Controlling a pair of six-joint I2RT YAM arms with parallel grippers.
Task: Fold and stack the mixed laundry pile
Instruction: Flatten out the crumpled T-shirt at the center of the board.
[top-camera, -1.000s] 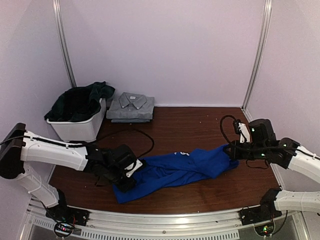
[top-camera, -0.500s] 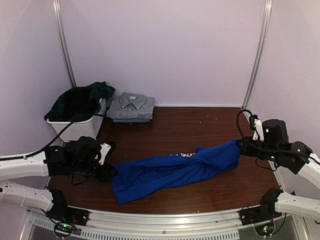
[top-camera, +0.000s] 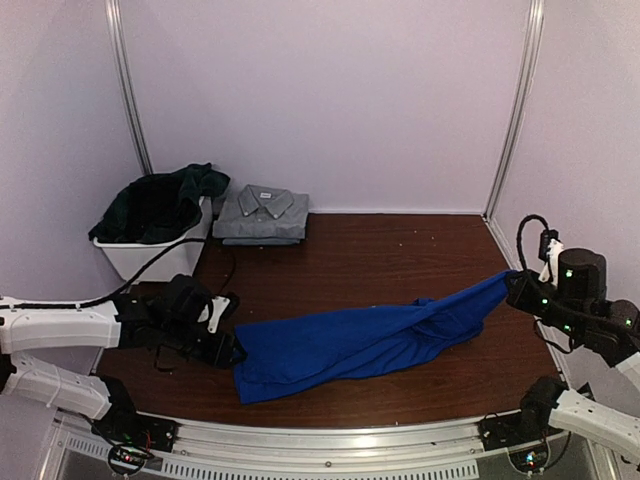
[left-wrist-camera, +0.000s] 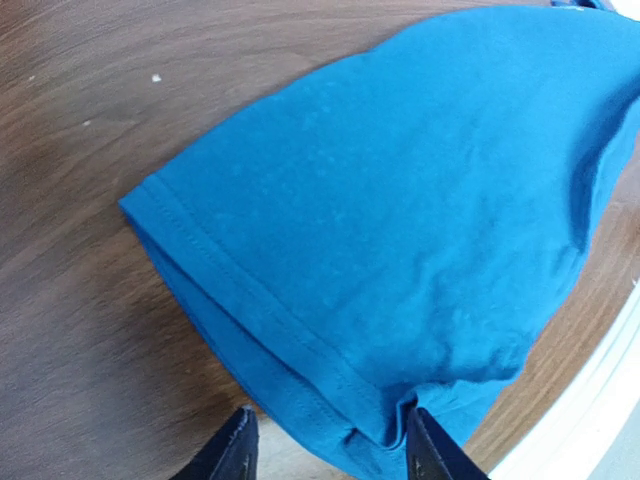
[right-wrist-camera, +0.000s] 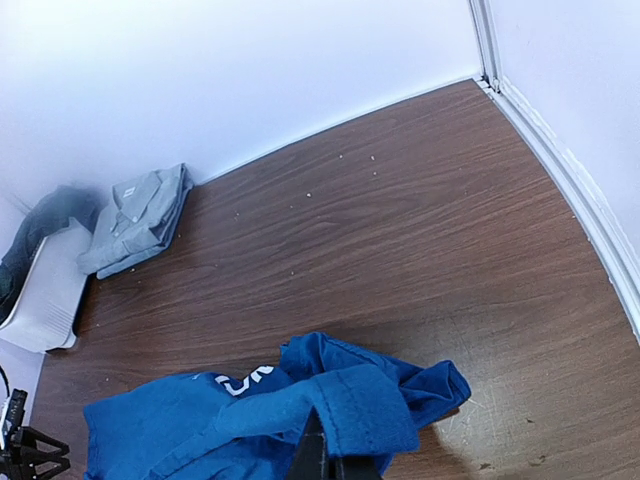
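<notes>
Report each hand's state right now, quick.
Left hand: open, at the blue T-shirt's hem.
Right hand: closed, holding the same shirt's other end.

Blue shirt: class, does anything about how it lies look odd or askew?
Yes. The blue shirt is bunched and twisted into a long band, not spread flat. It is held at one end by the right gripper.
</notes>
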